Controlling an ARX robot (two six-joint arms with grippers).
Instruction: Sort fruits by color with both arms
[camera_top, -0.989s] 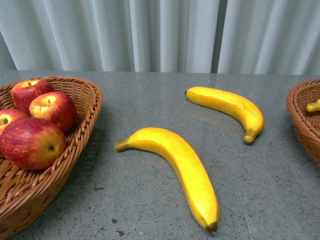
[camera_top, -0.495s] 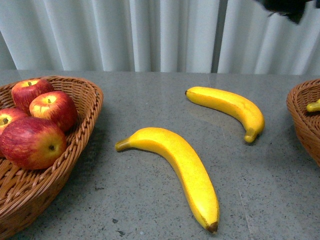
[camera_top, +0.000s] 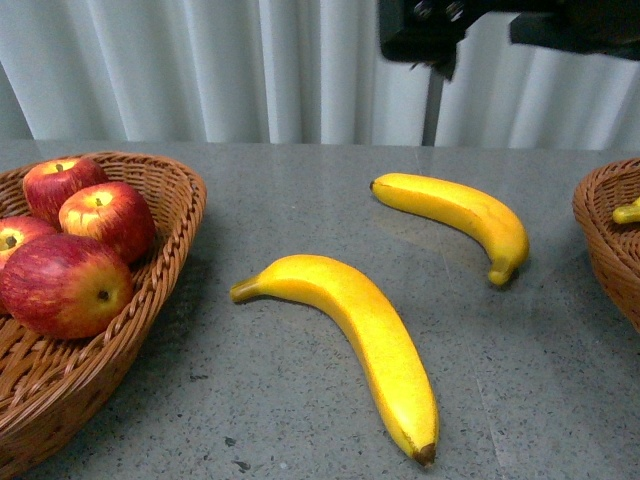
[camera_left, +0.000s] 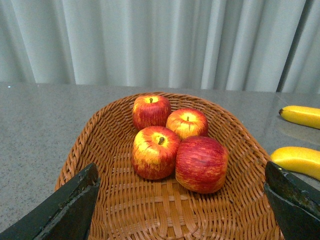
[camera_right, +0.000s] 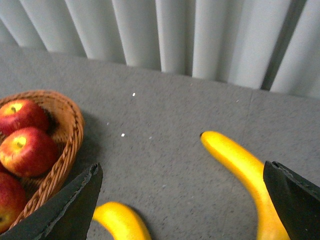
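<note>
Bananas (camera_top: 370, 335) curved, smooth; apples (camera_top: 65, 285) glossy, seemingly waxy.

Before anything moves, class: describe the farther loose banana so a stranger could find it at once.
On the grey table, between the apple basket and the right basket, two bananas lie loose. Take the farther banana, closer to the right basket. Unlike the near banana, it looks smaller and sits nearer the curtain.

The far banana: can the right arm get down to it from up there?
Probably yes. The right arm hangs above the far banana, jaws open, and nothing lies on or against it.
</note>
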